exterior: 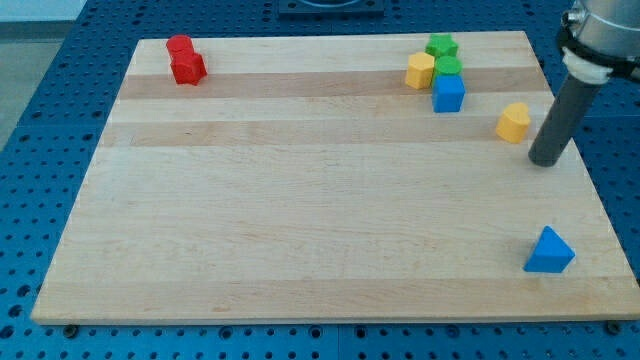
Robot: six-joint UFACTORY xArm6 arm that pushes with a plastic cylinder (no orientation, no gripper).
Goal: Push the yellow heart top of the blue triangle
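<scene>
The yellow heart [514, 122] lies near the right edge of the wooden board [300, 200], in the upper half. The blue triangle [549, 251] lies near the board's lower right corner, well below the heart. My tip [546, 160] rests on the board just to the right of and slightly below the yellow heart, a small gap away. The rod rises up and to the right out of the view.
A cluster at the top right holds a yellow block [420, 71], two green blocks [441, 46] [448, 67] and a blue block [448, 94]. Two red blocks [179, 46] [188, 68] sit at the top left. The board's right edge is close to my tip.
</scene>
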